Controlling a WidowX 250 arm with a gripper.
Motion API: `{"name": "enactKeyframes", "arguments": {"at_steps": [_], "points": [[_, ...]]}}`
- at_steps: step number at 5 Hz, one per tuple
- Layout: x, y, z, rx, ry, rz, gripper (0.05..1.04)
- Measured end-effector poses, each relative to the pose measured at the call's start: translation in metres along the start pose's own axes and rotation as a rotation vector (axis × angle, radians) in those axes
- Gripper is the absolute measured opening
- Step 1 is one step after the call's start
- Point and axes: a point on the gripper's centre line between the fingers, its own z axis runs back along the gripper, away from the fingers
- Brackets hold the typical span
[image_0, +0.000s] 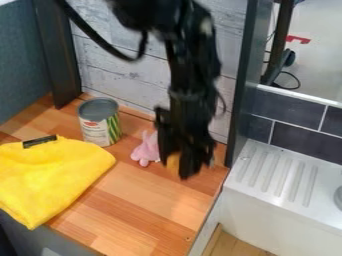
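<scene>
And there's the black claw (176, 168), low over the wooden tabletop (137, 205) right of centre, a small orange-yellow object (174, 163) at its tips, though whether it's clamped I can't tell; just left, a pink plush toy (145, 149), then a green-and-white metal can (97, 129), and a bright yellow cloth (55, 172) at frame left

A pale plank wall (110, 75) backs the wooden counter (137, 200); dark tiles (290, 112) rise above a white sink (267, 193).

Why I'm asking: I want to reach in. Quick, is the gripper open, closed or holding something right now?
Gripper: can't tell if open or closed; an orange thing shows right at it, possibly held.
</scene>
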Motion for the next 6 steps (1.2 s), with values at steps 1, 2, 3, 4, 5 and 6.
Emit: {"name": "enactKeyframes", "arguments": {"at_steps": [1, 2, 3, 4, 5, 6], "points": [[-0.007, 0.011, 0.039, 0.005, -0.063, 0.039, 0.583], [-0.008, 0.032, 0.069, 0.025, -0.125, 0.111, 0.583], [-0.022, 0.069, 0.073, 0.039, -0.135, 0.233, 0.582], [-0.038, 0.105, 0.076, 0.028, -0.144, 0.334, 0.583], [-0.057, 0.144, 0.064, 0.008, -0.099, 0.421, 0.582], [-0.068, 0.171, 0.044, -0.007, -0.048, 0.485, 0.583]]}}
